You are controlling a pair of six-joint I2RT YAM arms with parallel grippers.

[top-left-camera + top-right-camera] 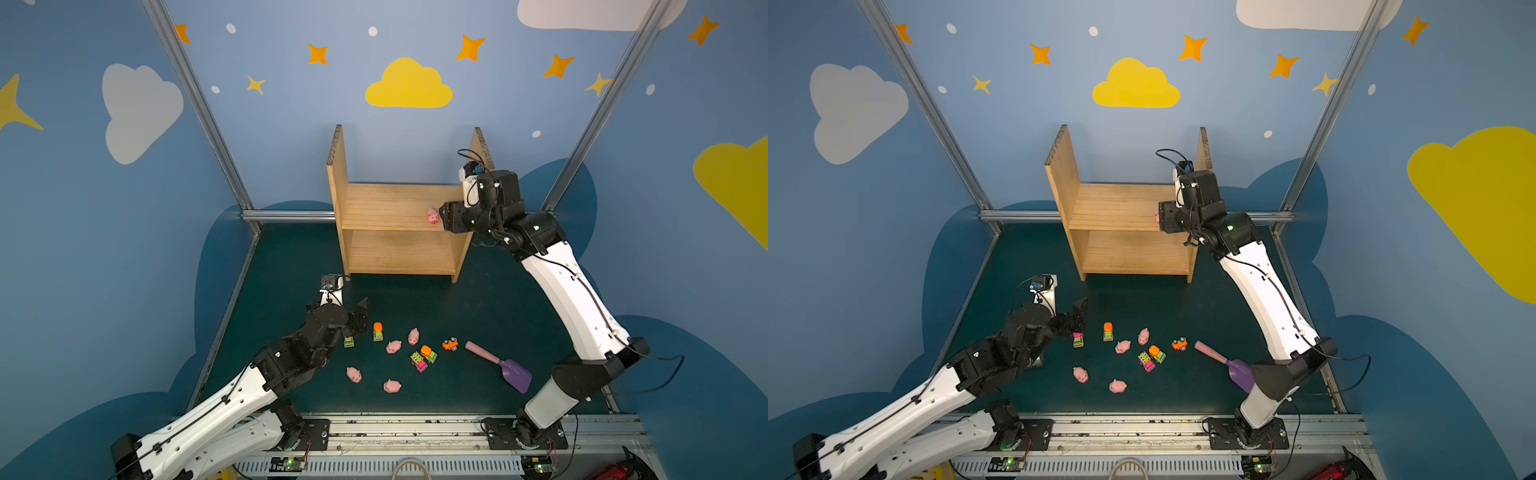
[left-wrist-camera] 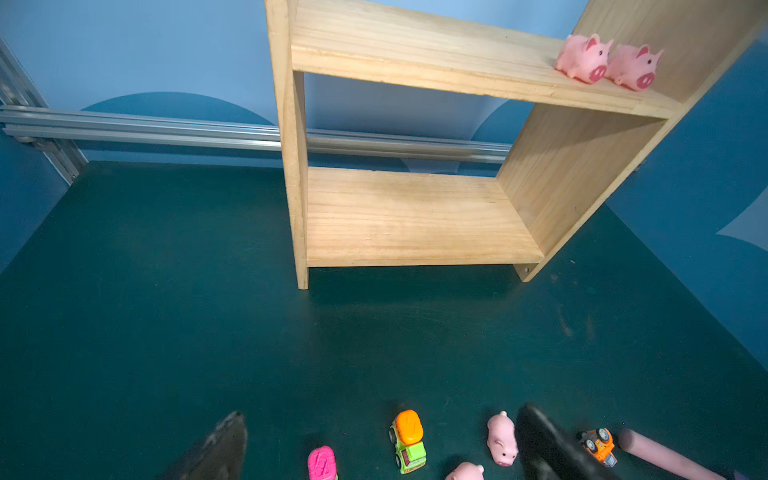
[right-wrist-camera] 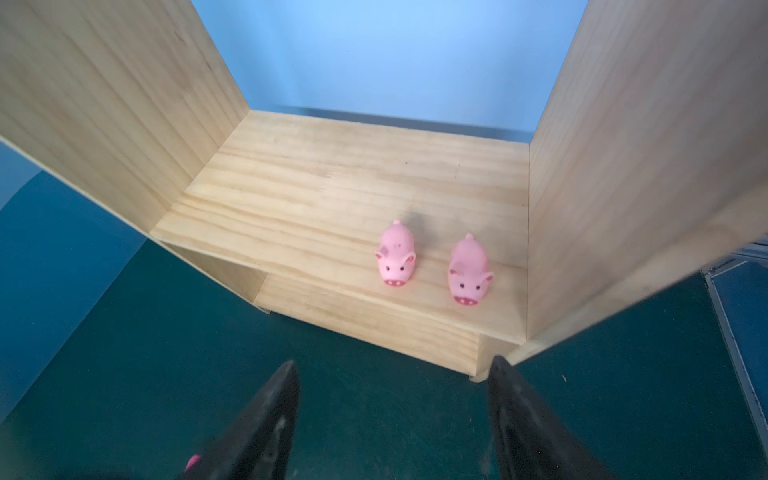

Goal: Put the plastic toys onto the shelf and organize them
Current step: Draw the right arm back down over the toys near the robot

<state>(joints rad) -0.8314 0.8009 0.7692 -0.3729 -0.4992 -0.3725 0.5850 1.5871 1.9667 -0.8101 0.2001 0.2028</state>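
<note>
The pine shelf (image 1: 399,208) stands at the back of the green mat. Two pink pigs (image 3: 397,259) (image 3: 469,274) stand side by side at the right end of its upper board. Only one pig (image 1: 432,216) shows in a top view. My right gripper (image 3: 394,362) hangs just in front of them, open and empty. Several pigs, such as one (image 1: 393,346), and several toy vehicles, such as an orange-topped lime truck (image 1: 377,331), lie scattered on the mat. My left gripper (image 2: 382,413) hovers open over their left side, with a pink-topped car (image 2: 322,463) below it.
A purple scoop with a pink handle (image 1: 498,365) lies right of the toys, near the right arm's base. An aluminium rail (image 2: 166,129) runs along the back wall behind the shelf. The lower board (image 2: 415,220) holds nothing.
</note>
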